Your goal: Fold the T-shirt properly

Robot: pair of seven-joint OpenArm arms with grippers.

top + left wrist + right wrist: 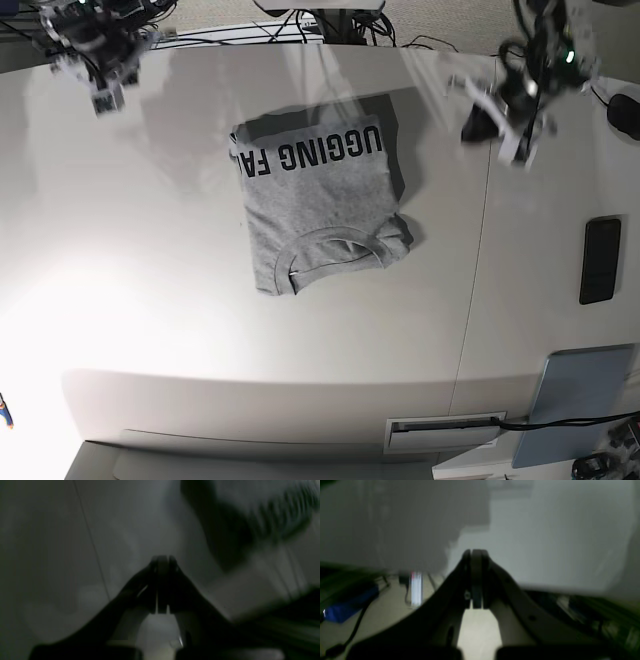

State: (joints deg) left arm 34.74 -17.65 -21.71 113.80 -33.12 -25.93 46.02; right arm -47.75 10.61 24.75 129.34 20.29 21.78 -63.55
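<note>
Both tools, left (pixel 162 585) and right (pixel 476 580), are closed and empty, above the desk (pixel 120 260); folded T-shirt (pixel 315 205) lies between.

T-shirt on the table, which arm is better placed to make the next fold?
Probably the left arm: it hangs nearer the T-shirt, beside its lettered end. The right arm sits farther off at the table's corner. Both jaws are shut, empty.

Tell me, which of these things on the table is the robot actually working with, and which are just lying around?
Part of the job:
- the T-shirt, grey, lettered, lying folded mid-table
- the left gripper and right gripper, both shut, holding nothing

Just lying about:
- the black phone
- the blue-grey pad
- the cables at the far edge
</note>
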